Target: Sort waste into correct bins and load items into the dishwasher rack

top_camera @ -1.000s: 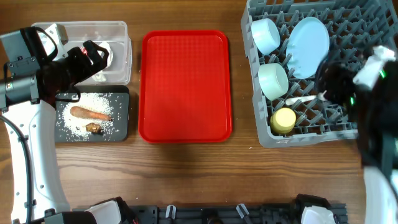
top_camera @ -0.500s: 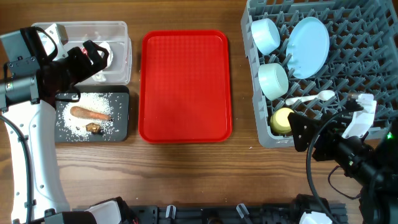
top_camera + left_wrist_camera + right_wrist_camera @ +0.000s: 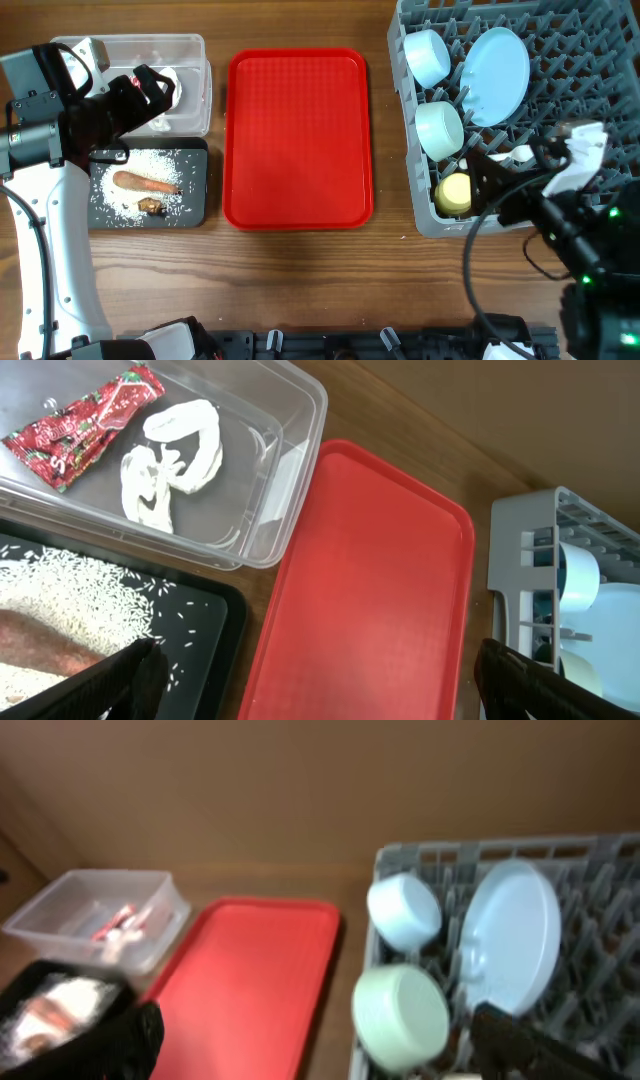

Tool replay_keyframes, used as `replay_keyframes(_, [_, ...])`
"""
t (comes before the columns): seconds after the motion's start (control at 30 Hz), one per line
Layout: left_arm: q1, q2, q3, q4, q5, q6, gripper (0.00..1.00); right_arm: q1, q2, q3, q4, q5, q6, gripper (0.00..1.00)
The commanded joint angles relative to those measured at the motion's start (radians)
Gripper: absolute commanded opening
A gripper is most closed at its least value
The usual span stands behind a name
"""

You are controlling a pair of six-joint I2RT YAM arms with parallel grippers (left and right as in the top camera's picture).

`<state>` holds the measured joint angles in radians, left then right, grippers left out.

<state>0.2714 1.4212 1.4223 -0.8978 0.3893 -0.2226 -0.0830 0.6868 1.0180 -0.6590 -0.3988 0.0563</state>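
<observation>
A grey dishwasher rack (image 3: 424,222) at the right holds a blue bowl (image 3: 428,56), a blue plate (image 3: 497,62), a green bowl (image 3: 438,128), a yellow cup (image 3: 457,192) and a white spoon (image 3: 497,158). A clear bin (image 3: 195,60) at the far left holds a red wrapper (image 3: 85,415) and white crumpled waste (image 3: 170,460). A black tray (image 3: 196,190) holds rice and a carrot (image 3: 145,183). My left gripper (image 3: 150,90) is open and empty over the clear bin. My right gripper (image 3: 495,190) is open and empty above the rack's front edge.
A bare red tray (image 3: 300,140) lies in the middle of the wooden table. The right wrist view is blurred and shows the rack (image 3: 480,852), the green bowl (image 3: 400,1010), the red tray (image 3: 250,970) and the clear bin (image 3: 100,910).
My right arm has swung from over the rack's right side toward the table's front, then back up to the rack's front edge. The left arm has not moved.
</observation>
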Motion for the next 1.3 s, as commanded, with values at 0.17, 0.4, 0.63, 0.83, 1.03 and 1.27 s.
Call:
replay_keyframes(0.17, [0.004,-0.002,0.006,0.002,-0.002,0.009,1.0,0.068,-0.242,-0.479,0.447,0.1,-0.027,1.0])
replay_keyframes(0.4, [0.004,-0.002,0.006,0.002,-0.002,0.008,1.0,0.102,-0.451,-0.726,0.564,0.171,-0.029,1.0])
replay_keyframes(0.63, [0.004,-0.002,0.006,0.002,-0.002,0.008,1.0,0.103,-0.591,-0.907,0.633,0.186,-0.027,1.0])
replay_keyframes(0.83, [0.004,-0.002,0.006,0.002,-0.002,0.008,1.0,0.103,-0.684,-1.002,0.676,0.185,-0.028,1.0])
replay_keyframes(1.03, [0.004,-0.002,0.006,0.002,-0.002,0.009,1.0,0.103,-0.684,-1.013,0.681,0.181,-0.027,1.0])
replay_keyframes(1.27, [0.004,-0.002,0.006,0.002,-0.002,0.009,1.0,0.103,-0.683,-1.013,0.68,0.182,-0.028,1.0])
